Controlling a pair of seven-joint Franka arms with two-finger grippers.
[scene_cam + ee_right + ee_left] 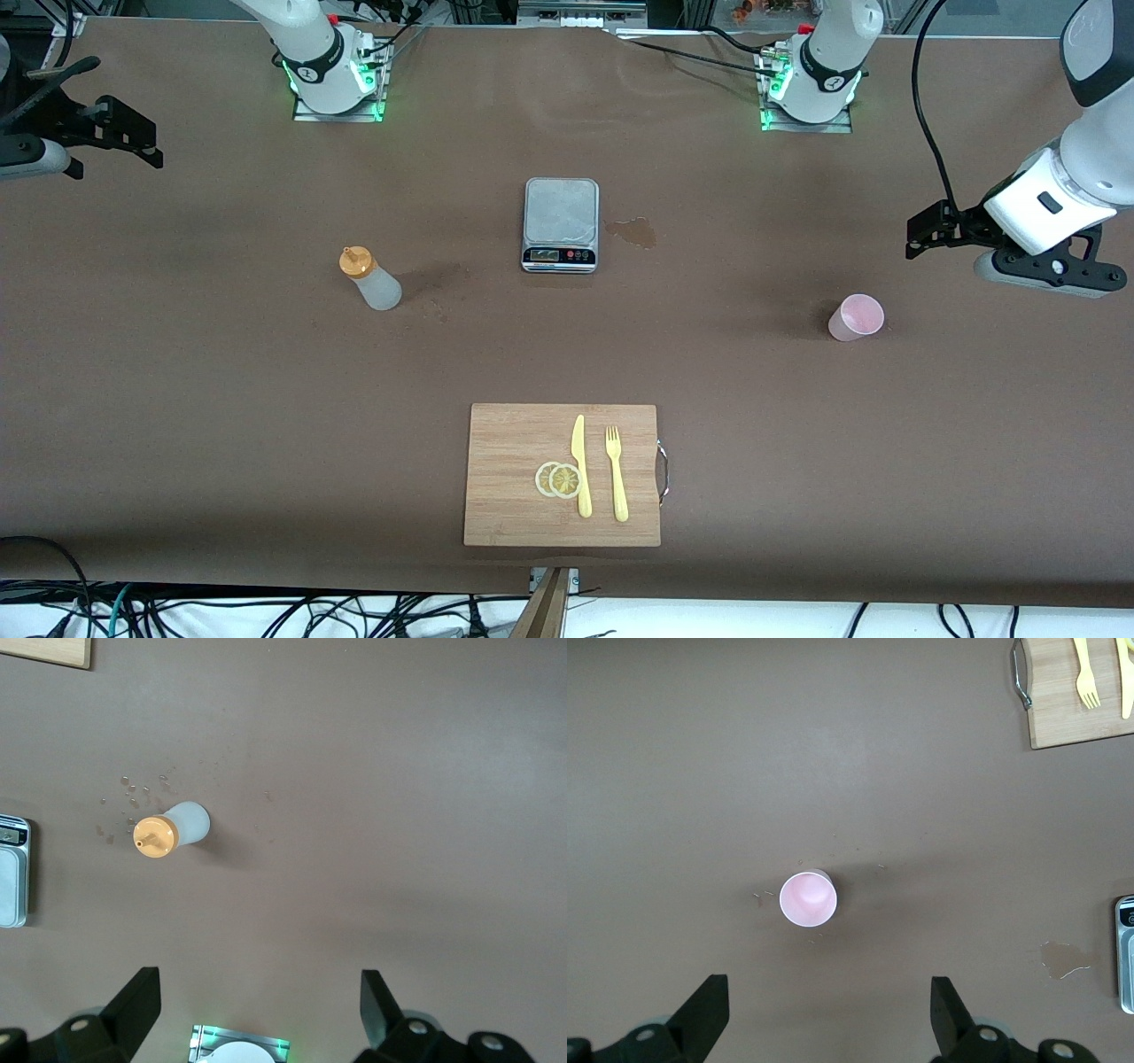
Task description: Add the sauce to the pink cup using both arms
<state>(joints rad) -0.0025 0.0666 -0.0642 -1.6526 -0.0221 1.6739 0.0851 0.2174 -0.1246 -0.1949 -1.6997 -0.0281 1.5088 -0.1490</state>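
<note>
The sauce bottle, whitish with an orange nozzle cap, stands upright on the brown table toward the right arm's end; it also shows in the right wrist view. The pink cup stands upright toward the left arm's end. My left gripper hangs open over the table close to the cup, and in the left wrist view the cup lies ahead of the left gripper, apart from it. My right gripper hangs open over the table's edge at the right arm's end, holding nothing.
A grey scale sits mid-table near the bases, with a wet stain beside it. A wooden cutting board nearer the front camera carries a yellow knife, a fork and lemon slices.
</note>
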